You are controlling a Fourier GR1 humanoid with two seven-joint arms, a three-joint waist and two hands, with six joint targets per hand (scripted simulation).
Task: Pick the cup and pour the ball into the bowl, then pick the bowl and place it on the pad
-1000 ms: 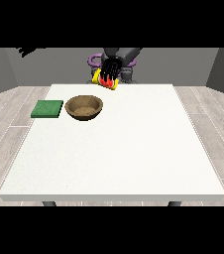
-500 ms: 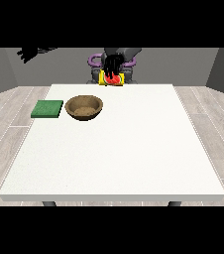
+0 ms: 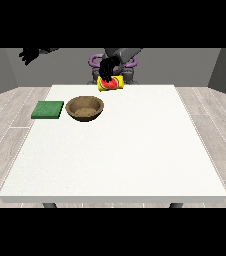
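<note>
A yellow cup with a red band (image 3: 112, 83) hangs tipped on its side above the table's far edge. The hand at the view's right (image 3: 108, 66) is curled over it from above. No ball shows in or near the cup. A brown bowl (image 3: 85, 108) stands upright on the white table (image 3: 135, 150), nearer the camera and to the left of the cup. Left of the bowl lies a flat green pad (image 3: 48, 109). The hand at the view's left (image 3: 32, 54) is raised high beyond the table's left corner, with relaxed fingers and nothing in it.
The robot's torso (image 3: 113, 62) stands just behind the table's far edge. Grey floor boards surround the table on all sides.
The cup has tipped further onto its side in the hand and come slightly lower and closer to the camera. Bowl and pad have stayed put; the other hand has come slightly lower and to the right.
</note>
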